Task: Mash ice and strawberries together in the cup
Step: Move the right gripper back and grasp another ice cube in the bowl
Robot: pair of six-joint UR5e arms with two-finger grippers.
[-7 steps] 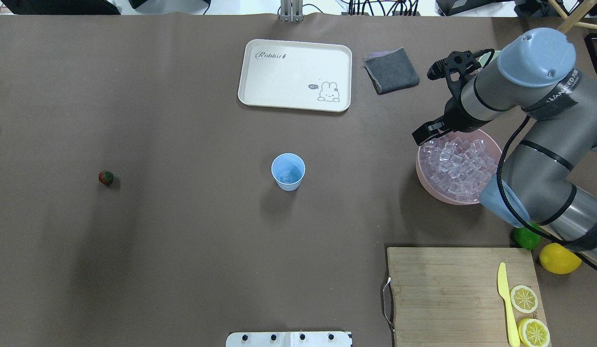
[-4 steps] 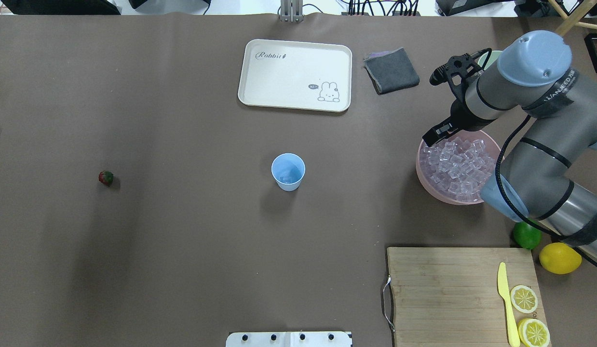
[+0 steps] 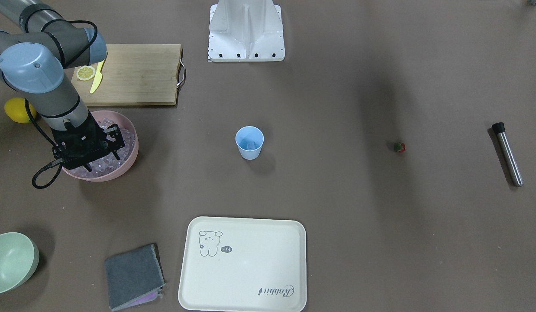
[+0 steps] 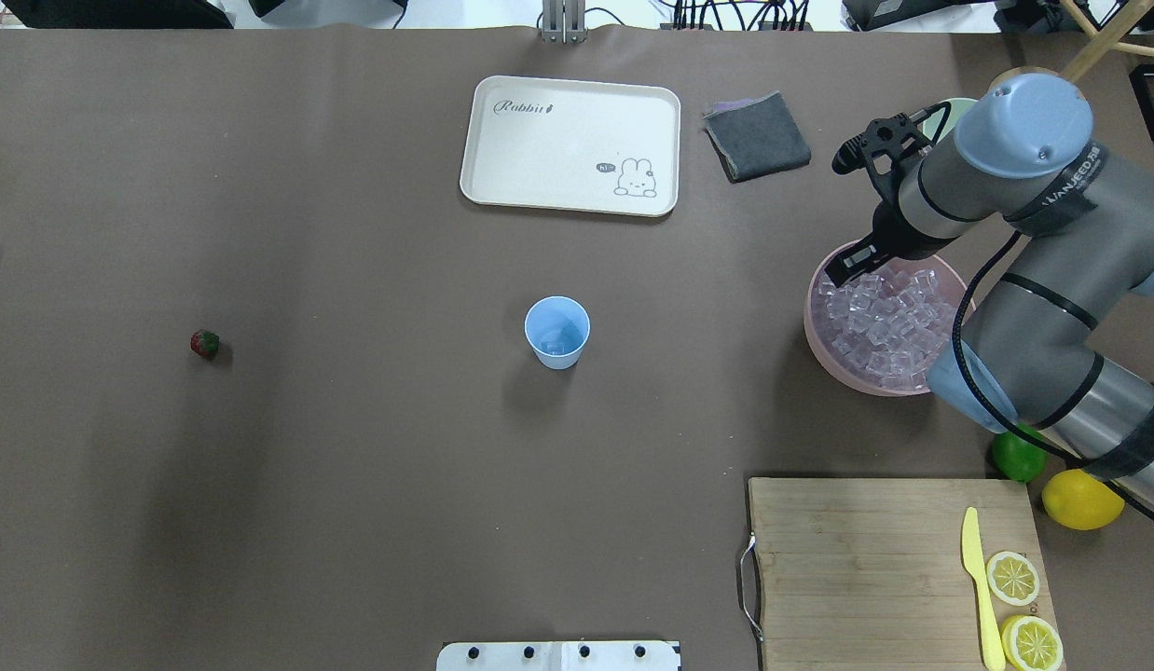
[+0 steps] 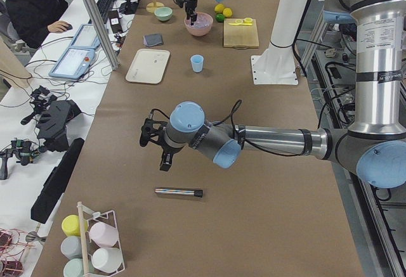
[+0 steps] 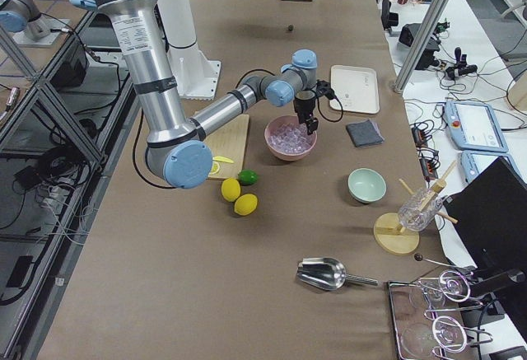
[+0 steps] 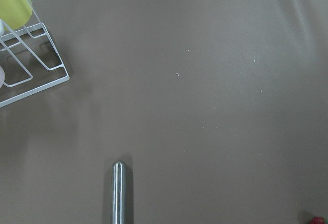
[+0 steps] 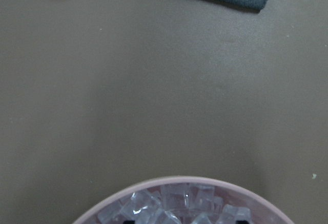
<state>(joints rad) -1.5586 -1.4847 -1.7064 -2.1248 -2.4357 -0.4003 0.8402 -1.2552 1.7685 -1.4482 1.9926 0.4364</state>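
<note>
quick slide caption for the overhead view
Right hand over pink bowl of ice; blue cup at centre, strawberry far left.

the cup (image 4: 557, 332), small, light blue and tapered, stood upright and open on the brown bench (image 4: 372, 485), with a clear cube faintly visible at its bottom. the strawberry (image 4: 204, 344), a small red berry with a green top, lay well apart from the cup, on the robot's left of it. most of the ice (image 4: 883, 328), clear glossy cubes, was heaped in a pink bowl (image 4: 817, 356) well off to the cup's other side.
</note>
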